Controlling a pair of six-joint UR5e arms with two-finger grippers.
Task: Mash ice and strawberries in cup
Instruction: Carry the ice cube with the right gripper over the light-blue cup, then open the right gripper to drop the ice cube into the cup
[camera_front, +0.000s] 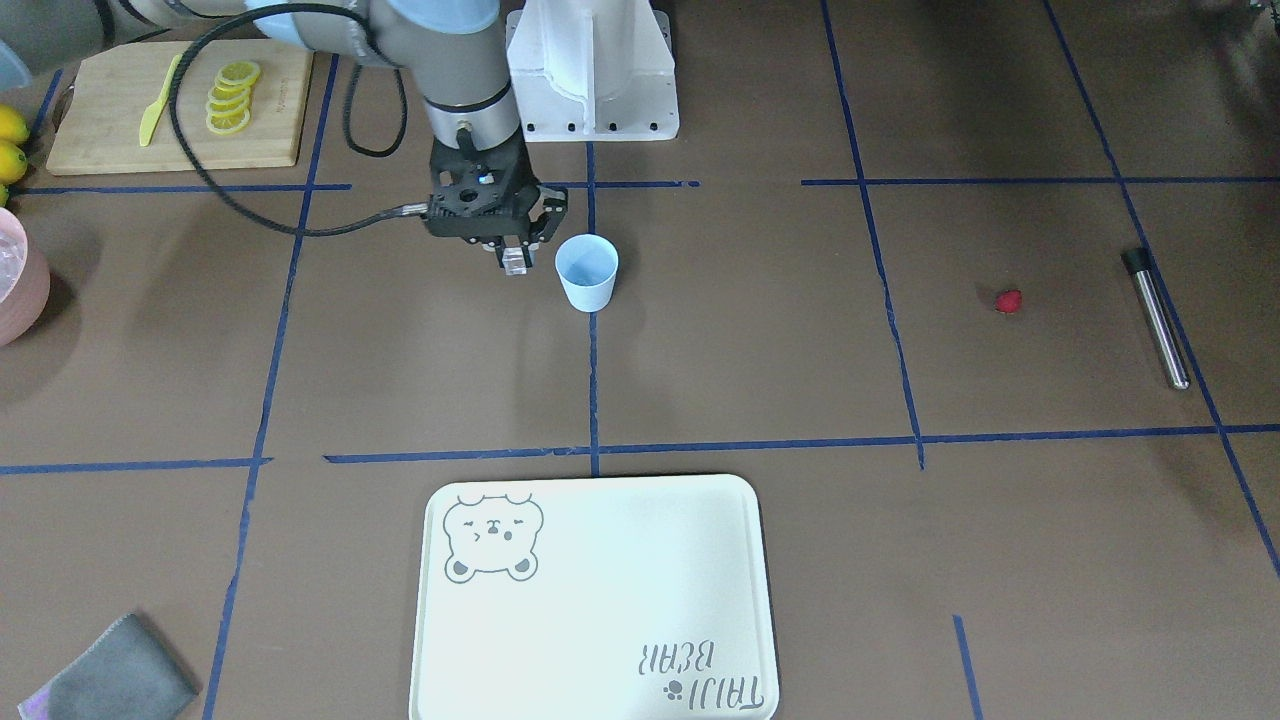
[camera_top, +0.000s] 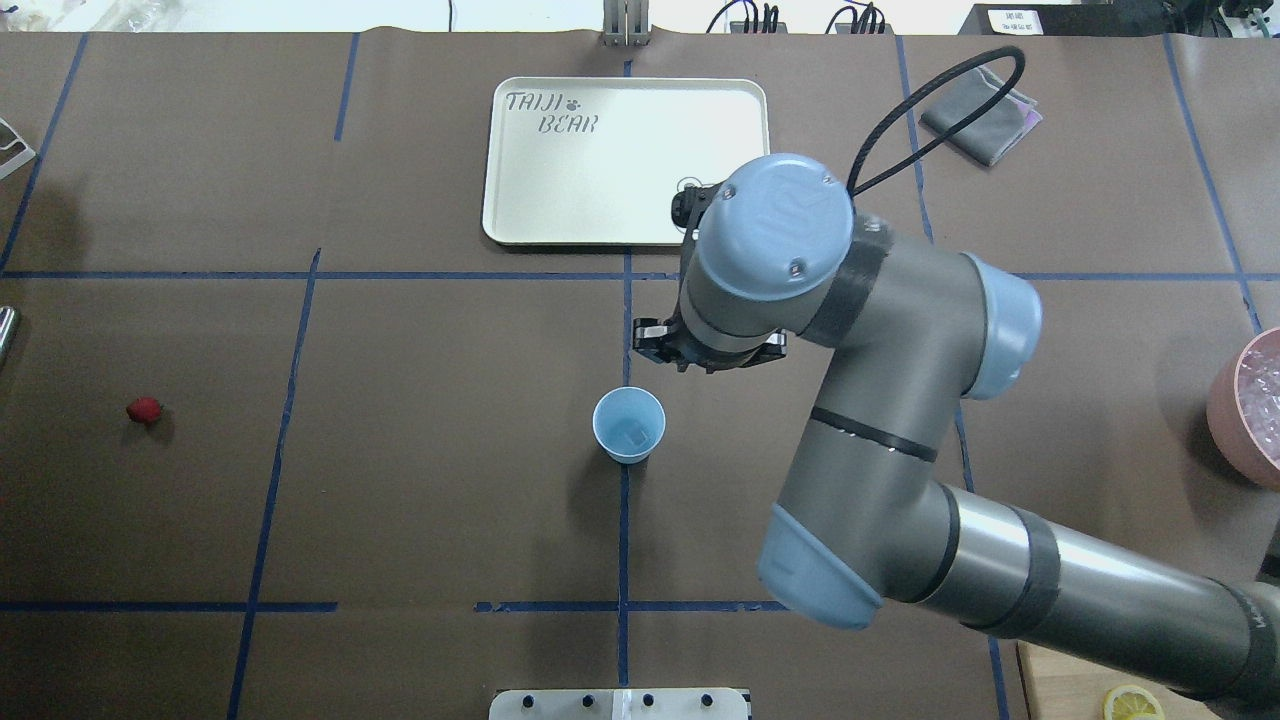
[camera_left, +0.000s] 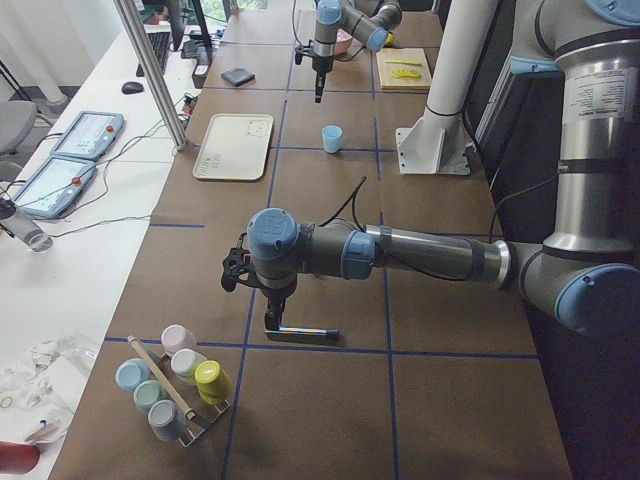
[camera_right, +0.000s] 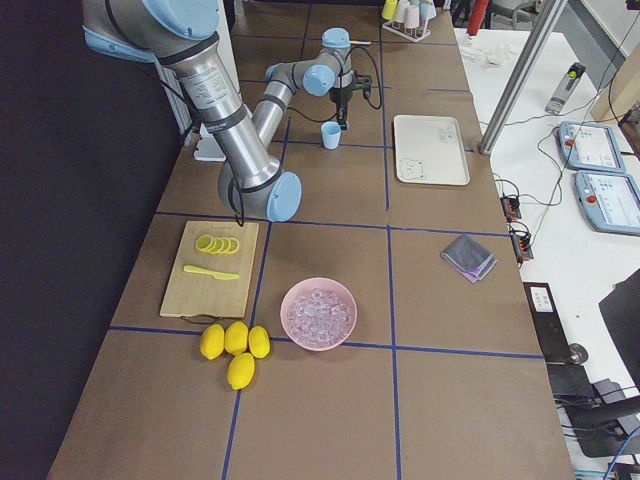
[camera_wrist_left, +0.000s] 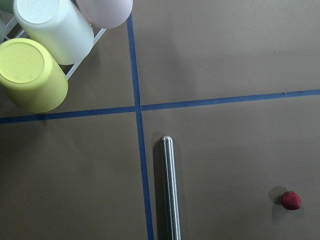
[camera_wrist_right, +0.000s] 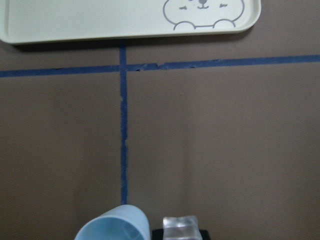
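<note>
A small clear ice chunk (camera_front: 515, 264) is pinched in the right hand (camera_front: 512, 252), just beside the rim of the small light-blue plastic cup (camera_front: 587, 272) standing on the brown bench (camera_front: 700, 350). The tiny red strawberry (camera_front: 1009, 301) lies well apart, near a steel rod (camera_front: 1157, 320). The left hand (camera_left: 270, 320) is by that rod, and I cannot tell whether it is spread or pressed together.

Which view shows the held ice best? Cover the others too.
Right wrist-mounted: the ice sits large at the bottom edge, clear and blocky, beside the cup. Front-facing shows it small between the jaws of the right gripper. Overhead, the arm hides it; side views, too small; left wrist, absent.
</note>
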